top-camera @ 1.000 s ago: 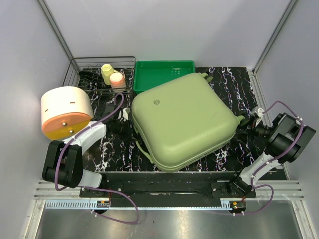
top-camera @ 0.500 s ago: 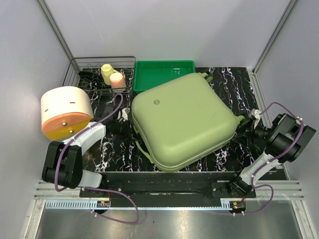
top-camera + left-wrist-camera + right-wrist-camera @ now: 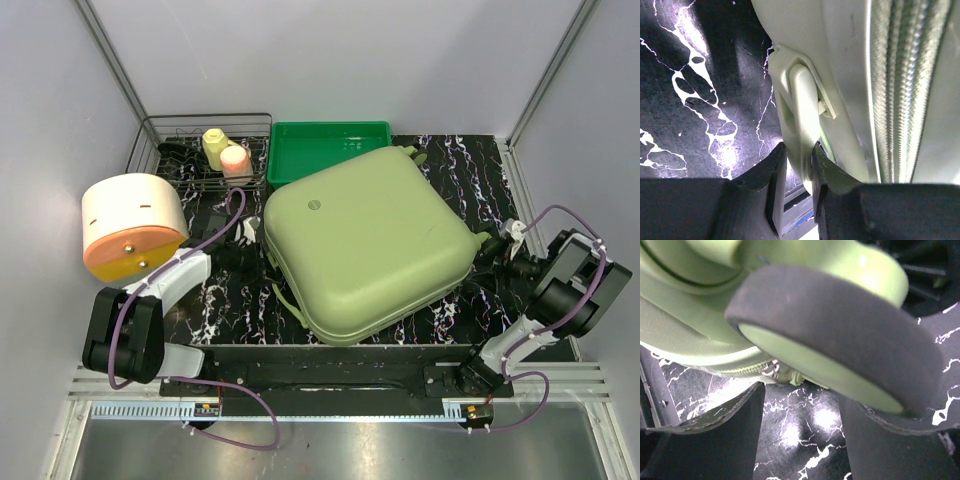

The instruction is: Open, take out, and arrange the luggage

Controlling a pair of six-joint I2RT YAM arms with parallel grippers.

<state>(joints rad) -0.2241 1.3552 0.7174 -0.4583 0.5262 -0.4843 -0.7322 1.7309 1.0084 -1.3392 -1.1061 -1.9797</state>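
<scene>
Looking at the overhead view first: the big pale olive-green hard-shell luggage [image 3: 365, 240] lies flat and zipped shut in the middle of the frame, on the black, white-veined marble-look table [image 3: 455, 160]. Its upper edge sits right against the bright green shallow plastic tray [image 3: 300, 140]. Your left gripper [image 3: 247, 238] is at its left edge and your right gripper [image 3: 497, 247] is at its right corner. My worry is that a tug from either side will just slide the whole case and shove the tray instead of opening anything.

Left wrist view: the jaws are narrow and pinched on the pale olive moulded-plastic side handle [image 3: 802, 110], near its lower end. The silvery zip teeth [image 3: 895, 90] run down the right of the frame. That plastic looks slick and you've only got the tip of it, so a sideways pull could pop it loose.

Right wrist view: the jaws are wide apart with nothing between them. The dark-treaded green caster wheel [image 3: 840, 335] fills the upper frame. The little metal zip pull [image 3: 772, 369] is tucked under the case rim, left of centre. Close from here and I reckon you'd grab air or snag the wheel. The wheel also crowds your way in to the pull, though the fingertips are well clear of the table.
</scene>
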